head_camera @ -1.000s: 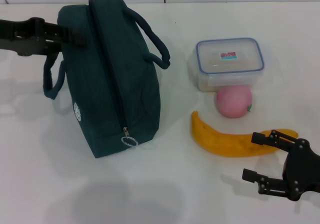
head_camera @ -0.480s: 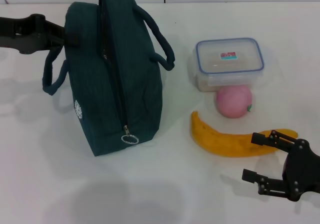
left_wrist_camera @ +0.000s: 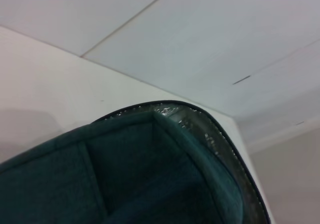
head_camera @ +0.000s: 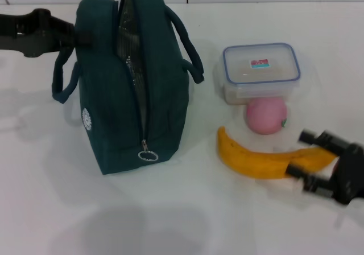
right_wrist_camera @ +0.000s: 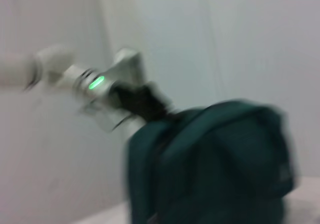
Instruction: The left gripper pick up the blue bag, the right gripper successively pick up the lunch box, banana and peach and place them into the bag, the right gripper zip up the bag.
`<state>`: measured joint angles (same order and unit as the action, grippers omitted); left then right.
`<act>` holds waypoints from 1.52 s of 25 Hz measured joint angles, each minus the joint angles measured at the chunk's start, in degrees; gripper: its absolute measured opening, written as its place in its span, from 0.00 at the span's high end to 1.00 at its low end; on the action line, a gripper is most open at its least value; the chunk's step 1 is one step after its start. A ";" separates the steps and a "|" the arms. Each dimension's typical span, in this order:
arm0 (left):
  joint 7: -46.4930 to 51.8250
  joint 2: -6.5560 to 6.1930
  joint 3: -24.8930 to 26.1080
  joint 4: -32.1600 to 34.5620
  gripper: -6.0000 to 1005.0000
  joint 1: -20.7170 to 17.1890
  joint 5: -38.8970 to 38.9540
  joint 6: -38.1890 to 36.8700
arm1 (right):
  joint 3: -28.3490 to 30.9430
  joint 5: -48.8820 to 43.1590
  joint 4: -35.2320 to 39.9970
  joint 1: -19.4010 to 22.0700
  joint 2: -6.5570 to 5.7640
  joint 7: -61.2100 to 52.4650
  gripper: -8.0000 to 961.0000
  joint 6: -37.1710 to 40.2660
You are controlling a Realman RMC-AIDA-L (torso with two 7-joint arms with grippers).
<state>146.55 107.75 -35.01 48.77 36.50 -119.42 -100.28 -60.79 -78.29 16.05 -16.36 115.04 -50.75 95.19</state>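
Behind the blue bag [head_camera: 133, 90], left pincer [head_camera: 79, 37] hidden, grip unclear.

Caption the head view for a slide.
Left gripper tilts the blue bag open; right gripper nears the banana.

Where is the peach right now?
In the head view the peach sits on the table on the robot's right, against the near side of the lunch box and just beyond the banana.
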 joint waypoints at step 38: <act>-4.56 0.70 -0.33 -2.37 0.96 0.97 4.25 -0.79 | 16.07 11.54 -17.43 -19.35 1.16 -48.97 0.14 -30.80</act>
<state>141.99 108.45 -35.33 46.40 37.46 -115.17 -101.08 -44.72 -66.75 -1.38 -35.71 116.19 -99.71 64.39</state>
